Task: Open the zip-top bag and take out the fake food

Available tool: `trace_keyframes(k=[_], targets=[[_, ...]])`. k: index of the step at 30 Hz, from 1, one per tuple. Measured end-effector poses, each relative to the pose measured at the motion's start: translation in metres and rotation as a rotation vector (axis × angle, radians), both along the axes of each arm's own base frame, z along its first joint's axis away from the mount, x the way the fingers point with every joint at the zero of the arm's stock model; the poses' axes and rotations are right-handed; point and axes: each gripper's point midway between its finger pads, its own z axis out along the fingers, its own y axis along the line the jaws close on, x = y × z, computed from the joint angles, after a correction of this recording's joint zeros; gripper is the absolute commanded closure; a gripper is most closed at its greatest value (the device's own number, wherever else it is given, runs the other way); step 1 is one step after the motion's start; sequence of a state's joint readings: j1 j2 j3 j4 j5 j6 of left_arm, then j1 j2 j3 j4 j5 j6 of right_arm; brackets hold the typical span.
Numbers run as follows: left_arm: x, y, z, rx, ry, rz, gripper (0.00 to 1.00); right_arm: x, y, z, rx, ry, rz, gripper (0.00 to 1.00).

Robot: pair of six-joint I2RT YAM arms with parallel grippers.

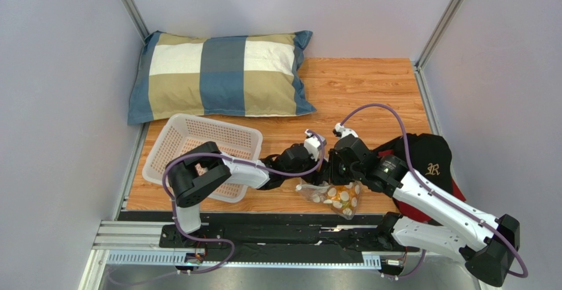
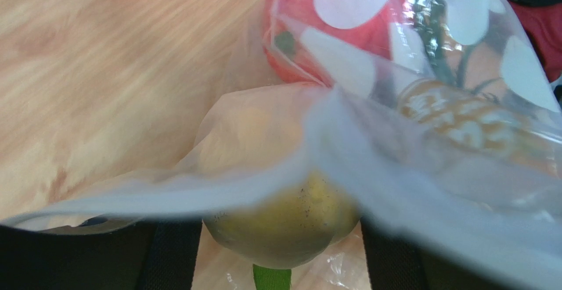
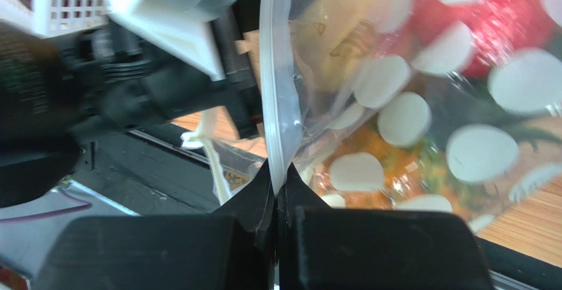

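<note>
Wood table, and a bag pinched by one gripper

Grey walls (image 1: 59, 73) stood round a wood table (image 1: 356, 86). At the back lay a pillow (image 1: 221, 73) with blue, tan and white squares. A white basket (image 1: 173, 124) full of little holes sat on the left. A black and red cap (image 1: 429, 158) lay on the right, partly under the right arm.

The bag (image 1: 313, 191) was at the near edge of the table, in the middle, just past the two grippers. It was clear with white spots. The food (image 1: 340, 198) was inside it.

The right gripper (image 3: 276, 185) was squeezed tight on the bag's edge. The thin plastic strip ran up from between its black fingers (image 3: 250, 204).

The left gripper (image 2: 280, 257) was spread wide and gripped nothing. Its dark fingers (image 2: 168, 257) stood far apart, and the bag's film lay over them. A yellow fruit (image 2: 290, 217) sat between them, inside the bag. I could not tell if the fingers touched it. A red piece (image 2: 297, 13) was further in, behind the spots. Something orange and green showed through the plastic too, but it was too blurry to name.
</note>
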State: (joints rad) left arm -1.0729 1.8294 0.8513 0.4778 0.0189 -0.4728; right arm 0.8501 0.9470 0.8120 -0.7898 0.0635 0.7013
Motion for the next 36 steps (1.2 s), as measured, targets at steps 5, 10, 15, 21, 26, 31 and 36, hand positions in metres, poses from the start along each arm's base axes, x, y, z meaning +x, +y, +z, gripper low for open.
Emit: trace_keyframes(k=[5, 10, 15, 21, 26, 31, 36], targets=[[0.004, -0.011, 0.002, -0.024, -0.01, -0.009, 0.97, 0.001, -0.002, 0.01, 0.026, -0.033, -0.009, 1.0], [-0.002, 0.005, 0.019, 0.005, -0.018, -0.009, 1.0, 0.007, -0.015, 0.016, -0.026, -0.081, -0.043, 1.0], [-0.015, 0.025, 0.1, -0.076, -0.067, -0.023, 1.0, 0.015, -0.03, 0.018, -0.087, -0.13, -0.079, 1.0], [-0.042, 0.051, 0.174, -0.208, -0.098, -0.086, 1.0, 0.02, -0.039, 0.017, -0.127, -0.163, -0.1, 1.0], [-0.049, 0.102, 0.175, -0.183, -0.081, 0.025, 1.0, 0.021, -0.04, 0.015, -0.147, -0.167, -0.092, 1.0], [-0.008, 0.195, 0.169, -0.103, -0.065, 0.457, 1.0, 0.022, -0.04, 0.016, -0.149, -0.172, -0.083, 1.0], [0.025, 0.291, 0.139, 0.009, 0.004, 0.889, 1.0, 0.022, -0.037, 0.021, -0.139, -0.179, -0.074, 1.0]])
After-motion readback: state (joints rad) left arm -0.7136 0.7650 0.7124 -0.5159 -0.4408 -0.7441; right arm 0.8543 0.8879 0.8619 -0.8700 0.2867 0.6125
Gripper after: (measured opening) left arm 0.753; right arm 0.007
